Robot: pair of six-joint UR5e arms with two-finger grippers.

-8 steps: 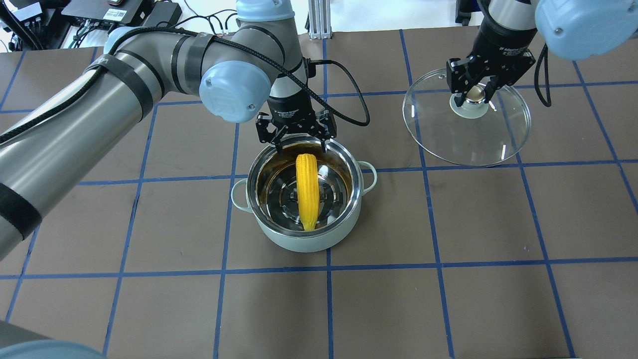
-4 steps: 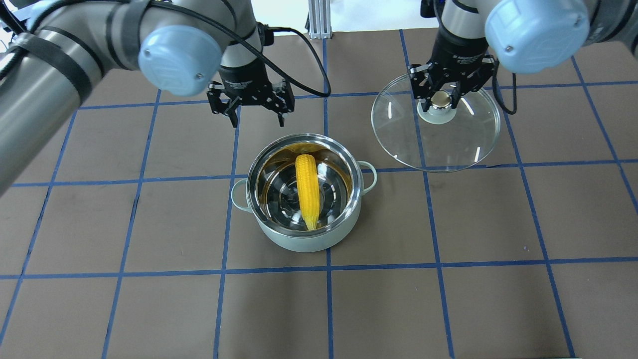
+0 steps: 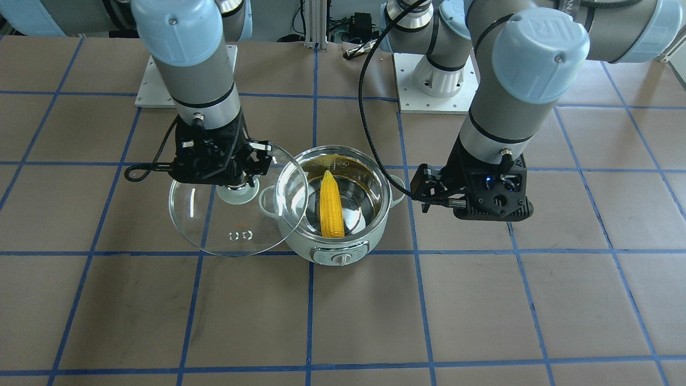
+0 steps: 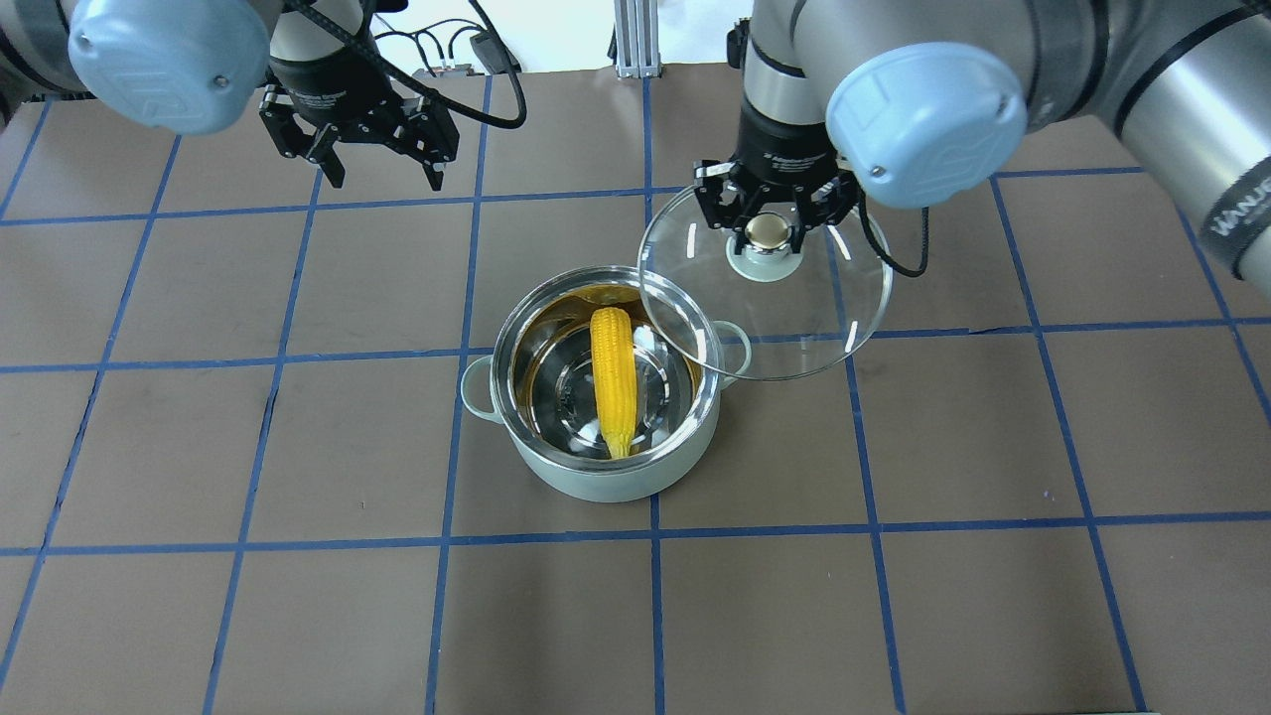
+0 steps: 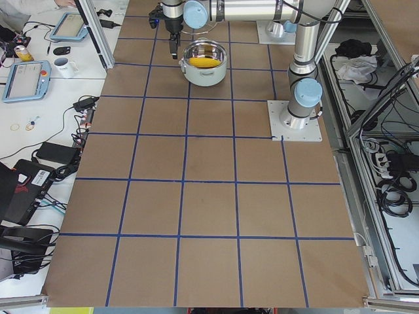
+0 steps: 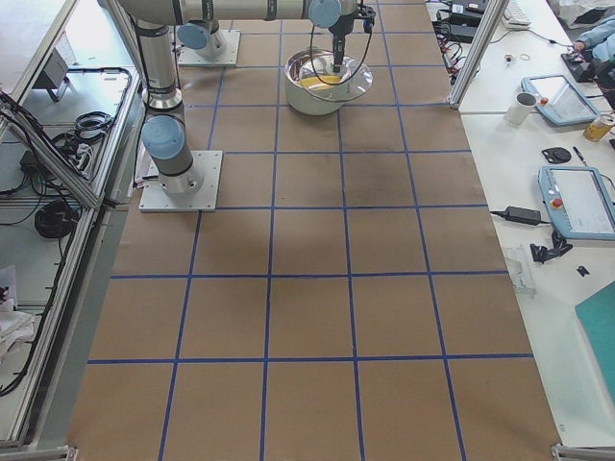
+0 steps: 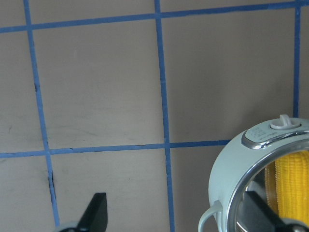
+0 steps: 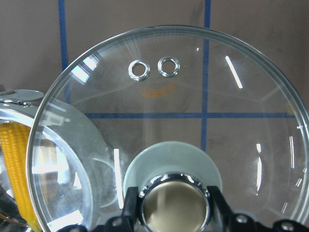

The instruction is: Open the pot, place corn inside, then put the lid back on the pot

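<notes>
The pale green pot (image 4: 596,482) stands uncovered mid-table with the yellow corn (image 4: 614,377) lying inside; both show in the front view, the pot (image 3: 343,252) and the corn (image 3: 331,206). My right gripper (image 4: 767,230) is shut on the knob of the glass lid (image 4: 794,328) and holds it raised, its edge overlapping the pot's right rim. The right wrist view shows the lid (image 8: 193,96) and a strip of the corn (image 8: 17,164). My left gripper (image 4: 379,177) is open and empty, behind and left of the pot. Its wrist view shows the pot (image 7: 227,164).
The table is brown paper with a blue tape grid (image 4: 447,447). The two arm base plates (image 3: 429,102) are bolted at the robot's side. Side benches hold tablets and a mug (image 5: 64,65).
My left gripper has drawn back and to the left, away from the pot, still open. My right gripper has carried the lid leftward until its edge overlaps the pot's rim.
</notes>
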